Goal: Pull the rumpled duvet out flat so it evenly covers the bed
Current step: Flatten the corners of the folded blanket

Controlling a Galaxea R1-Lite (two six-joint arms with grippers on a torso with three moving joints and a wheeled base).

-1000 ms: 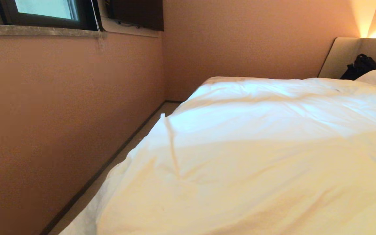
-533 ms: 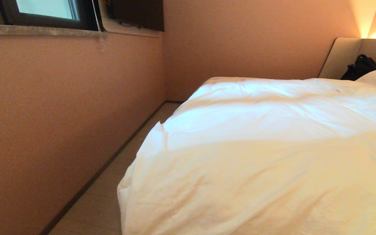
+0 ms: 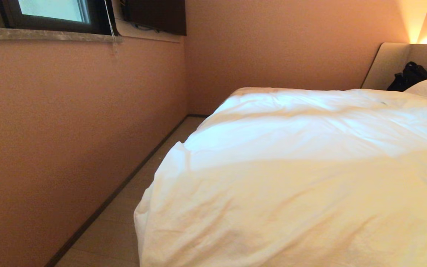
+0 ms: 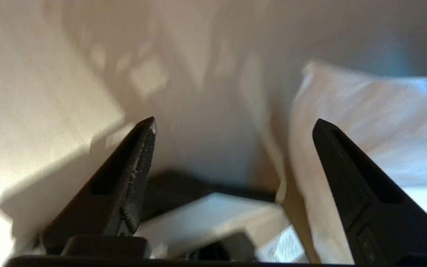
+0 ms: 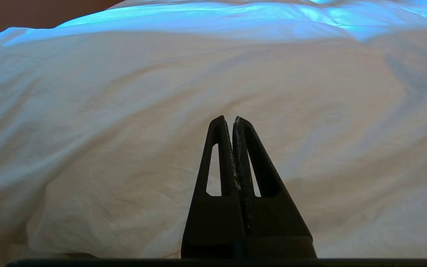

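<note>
Head view: the duvet (image 3: 295, 178) had dropped back over the bed's (image 3: 391, 63) near-left corner.

A second earlier you had a pinched ridge of cloth standing up along that left edge and the hem trailing low toward the floor (image 3: 106, 237); by this moment the ridge had collapsed and the hem had drawn in. Your left pincer (image 4: 234, 126) stood wide apart with nothing between its tips, the duvet's edge just beside it, so the pull was released. Your right pincer (image 5: 232, 120) was closed and empty, parked over the duvet. Soft creases remained, so judge the spread nearly done, not finished.
</note>
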